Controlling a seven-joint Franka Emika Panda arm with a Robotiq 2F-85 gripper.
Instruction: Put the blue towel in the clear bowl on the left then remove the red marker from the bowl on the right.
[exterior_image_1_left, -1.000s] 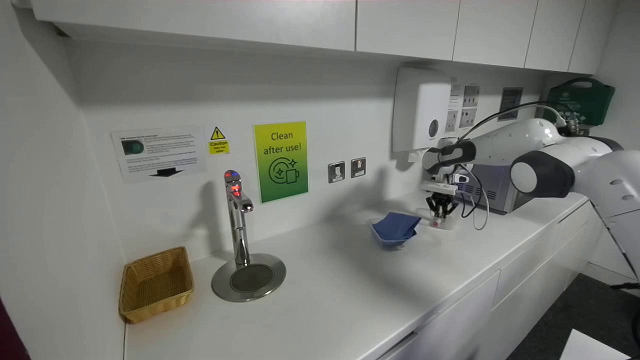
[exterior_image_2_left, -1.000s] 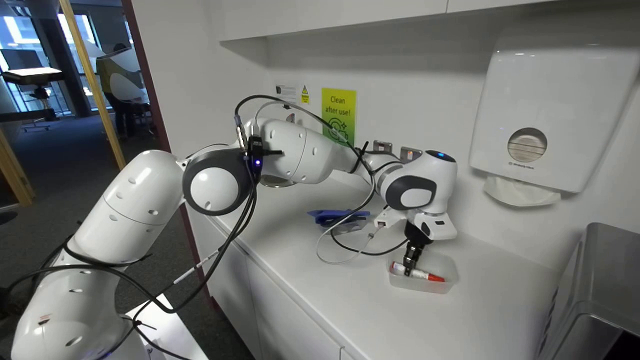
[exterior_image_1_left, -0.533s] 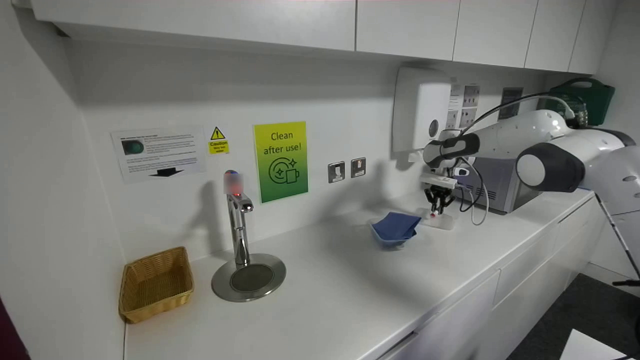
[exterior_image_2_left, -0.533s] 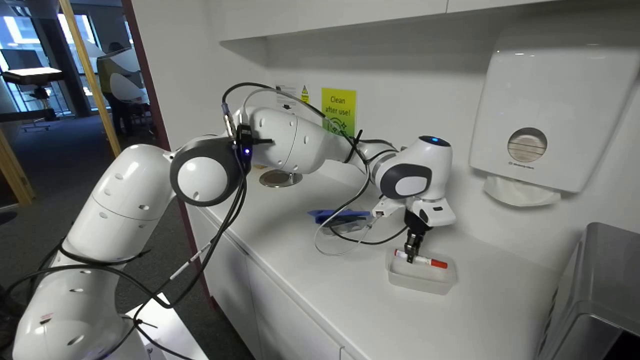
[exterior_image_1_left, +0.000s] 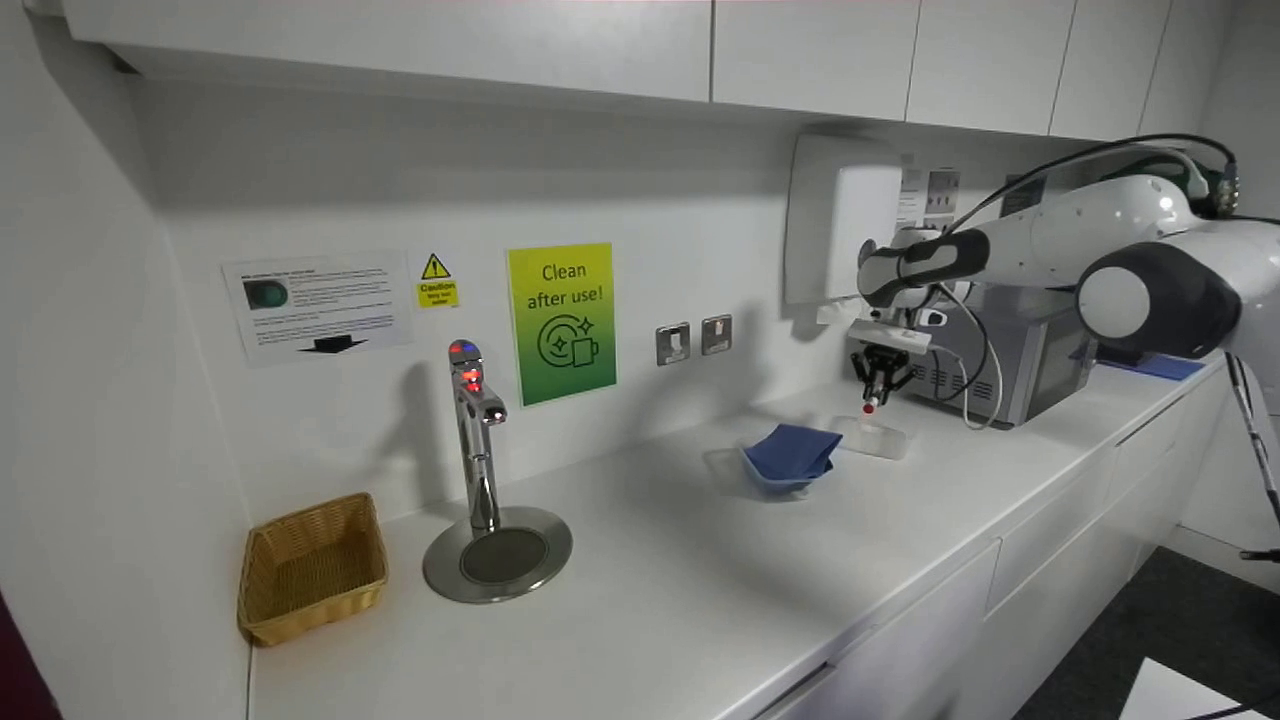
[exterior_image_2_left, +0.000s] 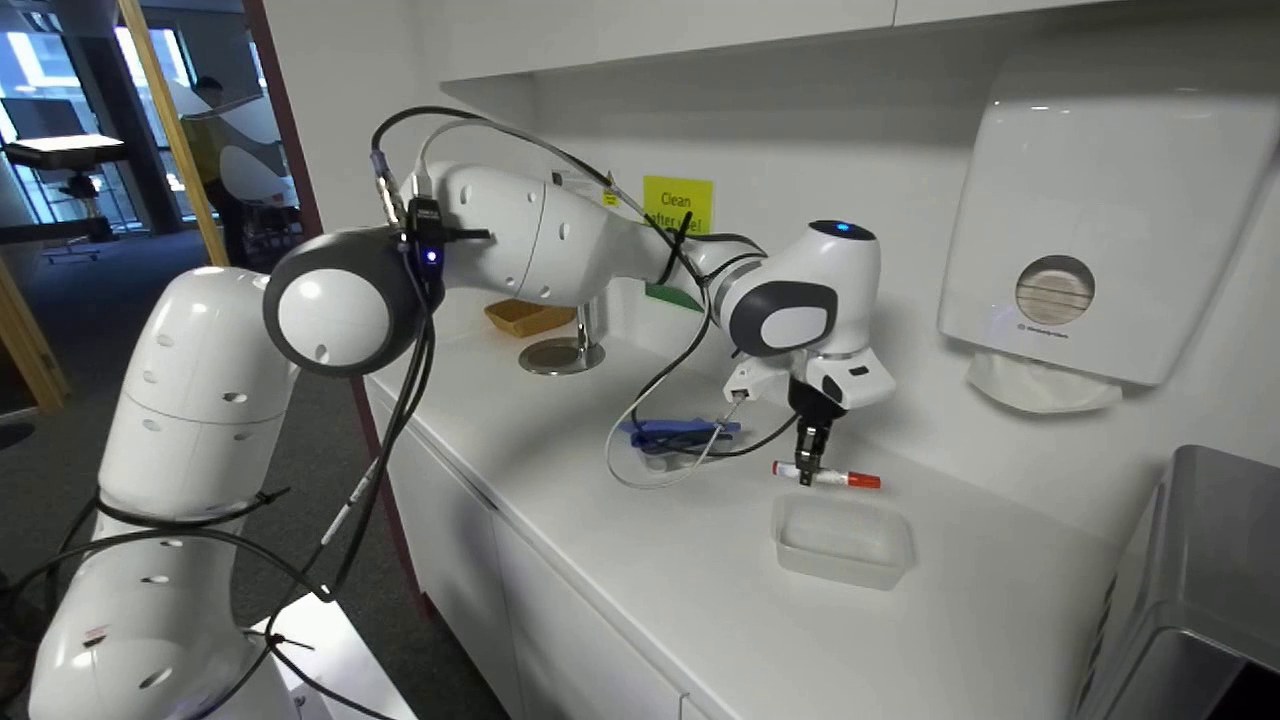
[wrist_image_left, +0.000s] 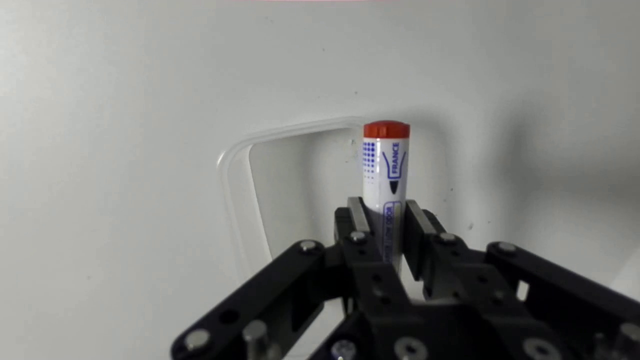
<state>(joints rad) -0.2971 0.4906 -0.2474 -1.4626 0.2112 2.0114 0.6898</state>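
My gripper (exterior_image_2_left: 806, 478) is shut on the red marker (exterior_image_2_left: 862, 480), a white-bodied pen with a red cap and red end. It holds the marker roughly level above the right clear bowl (exterior_image_2_left: 845, 572), which has nothing visible in it. In the wrist view the marker (wrist_image_left: 386, 165) stands between the two fingertips (wrist_image_left: 384, 210), with the bowl's rim (wrist_image_left: 231, 200) below and behind it. The blue towel (exterior_image_1_left: 795, 452) lies folded in the left clear bowl (exterior_image_1_left: 785, 487), overhanging its rim. The towel (exterior_image_2_left: 655, 436) is partly behind my cable in an exterior view.
A paper towel dispenser (exterior_image_2_left: 1090, 220) hangs on the wall above the counter (exterior_image_1_left: 640, 600). A grey microwave (exterior_image_1_left: 1035, 360) stands beyond the right bowl. A tap (exterior_image_1_left: 475, 440) and a wicker basket (exterior_image_1_left: 312, 570) stand at the far end. Wall cupboards (exterior_image_1_left: 810, 50) hang overhead.
My gripper has lifted the red marker up out of the right bowl and moved slightly back over it. The towel and both bowls have stayed in place.
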